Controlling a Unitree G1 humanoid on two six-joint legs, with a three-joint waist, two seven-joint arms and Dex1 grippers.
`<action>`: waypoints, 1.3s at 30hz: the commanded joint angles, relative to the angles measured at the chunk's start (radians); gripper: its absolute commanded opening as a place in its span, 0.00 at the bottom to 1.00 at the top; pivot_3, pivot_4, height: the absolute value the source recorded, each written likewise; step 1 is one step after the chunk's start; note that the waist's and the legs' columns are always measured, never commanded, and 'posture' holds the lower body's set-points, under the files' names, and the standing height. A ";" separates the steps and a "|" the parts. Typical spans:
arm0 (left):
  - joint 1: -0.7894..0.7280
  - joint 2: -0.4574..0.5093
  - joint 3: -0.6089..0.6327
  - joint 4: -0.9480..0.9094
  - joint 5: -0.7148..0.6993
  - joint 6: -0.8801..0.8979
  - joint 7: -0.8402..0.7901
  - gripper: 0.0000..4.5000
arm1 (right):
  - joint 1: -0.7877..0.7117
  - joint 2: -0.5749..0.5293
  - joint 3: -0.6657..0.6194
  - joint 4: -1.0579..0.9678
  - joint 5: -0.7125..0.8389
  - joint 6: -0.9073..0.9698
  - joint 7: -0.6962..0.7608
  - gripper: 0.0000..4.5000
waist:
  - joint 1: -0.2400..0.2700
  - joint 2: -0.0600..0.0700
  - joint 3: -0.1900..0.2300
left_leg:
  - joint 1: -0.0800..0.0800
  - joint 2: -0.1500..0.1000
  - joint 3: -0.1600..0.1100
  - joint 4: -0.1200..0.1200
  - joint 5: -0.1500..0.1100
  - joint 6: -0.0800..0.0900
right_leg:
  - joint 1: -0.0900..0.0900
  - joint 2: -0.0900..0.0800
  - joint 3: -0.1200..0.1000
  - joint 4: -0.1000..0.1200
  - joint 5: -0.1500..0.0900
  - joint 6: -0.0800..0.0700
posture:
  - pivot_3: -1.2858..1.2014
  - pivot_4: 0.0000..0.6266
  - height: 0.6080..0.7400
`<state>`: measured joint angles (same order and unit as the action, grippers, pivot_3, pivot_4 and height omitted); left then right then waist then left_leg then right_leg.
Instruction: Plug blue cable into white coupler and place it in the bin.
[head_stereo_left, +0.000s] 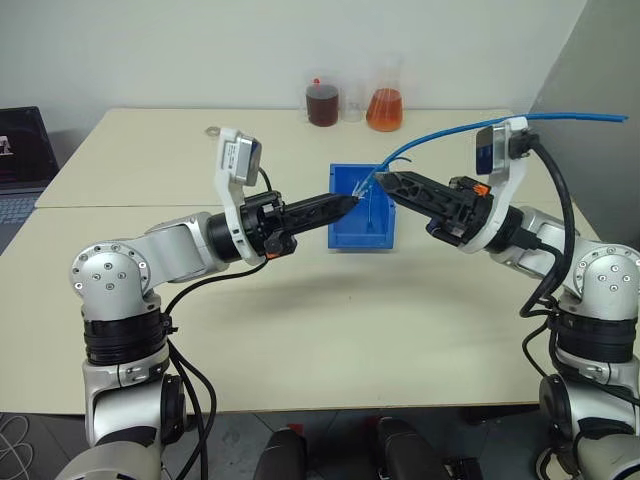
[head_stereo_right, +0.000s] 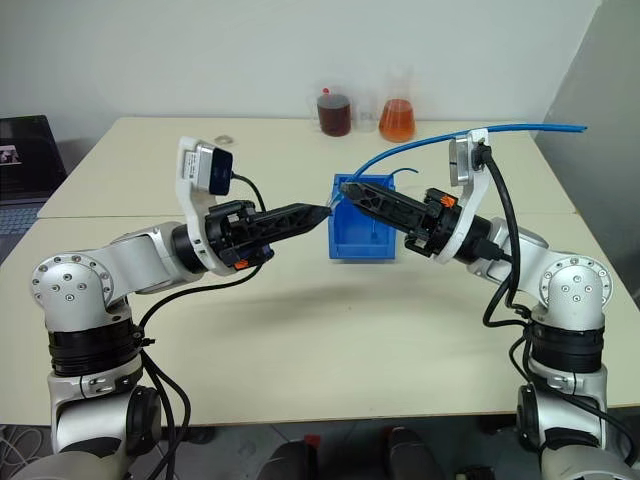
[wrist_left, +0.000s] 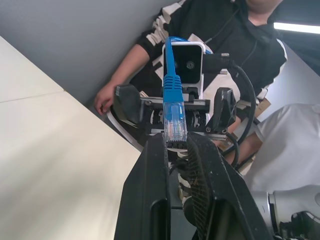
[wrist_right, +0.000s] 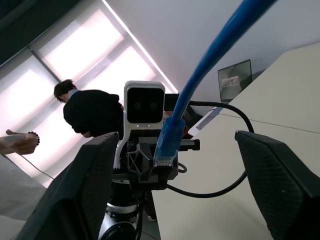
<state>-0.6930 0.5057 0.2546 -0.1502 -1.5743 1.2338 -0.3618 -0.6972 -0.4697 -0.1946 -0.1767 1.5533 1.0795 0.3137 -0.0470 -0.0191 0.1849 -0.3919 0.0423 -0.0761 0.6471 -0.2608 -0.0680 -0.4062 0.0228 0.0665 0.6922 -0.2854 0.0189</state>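
Observation:
The blue cable runs in from the right through the air, above the bin. Its clear plug stands up from the tips of my left gripper, which is shut on the plug's end. My right gripper points at the left one from the other side, tips almost meeting over the bin. In the right wrist view its fingers stand wide apart, with the cable passing between them untouched. The white coupler is hidden.
Two flasks, one with dark liquid and one with orange liquid, stand at the table's far edge. A laptop sits off the table's left side. A person is close by on the right of the table.

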 joint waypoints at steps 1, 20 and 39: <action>0.002 0.014 -0.004 -0.029 -0.031 -0.025 -0.005 0.05 | -0.026 -0.026 0.001 -0.014 -0.008 0.002 0.046 0.63 | 0.000 0.000 0.000 | 0.000 0.000 0.000 0.000 0.000 0.000 | 0.000 0.000 0.000 0.000 0.000 0.000 | 0.52 0.24 1.00; 0.012 0.032 -0.031 -0.050 -0.071 -0.052 0.015 0.05 | -0.043 -0.014 0.037 0.001 -0.036 0.001 0.091 0.43 | 0.000 0.000 0.000 | -0.001 0.000 0.000 0.000 0.000 0.000 | 0.000 0.000 0.000 -0.002 0.000 0.000 | 0.52 0.24 1.00; 0.045 0.054 -0.043 -0.073 -0.089 -0.081 0.025 0.05 | -0.051 -0.020 0.046 0.018 -0.039 0.021 0.124 0.04 | 0.001 0.000 0.000 | -0.002 0.000 0.000 -0.001 0.000 0.000 | 0.000 0.000 0.000 -0.004 0.000 0.000 | 0.52 0.24 1.00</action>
<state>-0.6419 0.5456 0.2009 -0.1992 -1.6413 1.1800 -0.3371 -0.7284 -0.4756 -0.1360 -0.1501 1.5104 1.0995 0.4175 -0.0463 -0.0191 0.1850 -0.3936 0.0424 -0.0763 0.6462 -0.2609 -0.0679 -0.4065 0.0228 0.0661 0.6887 -0.2855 0.0190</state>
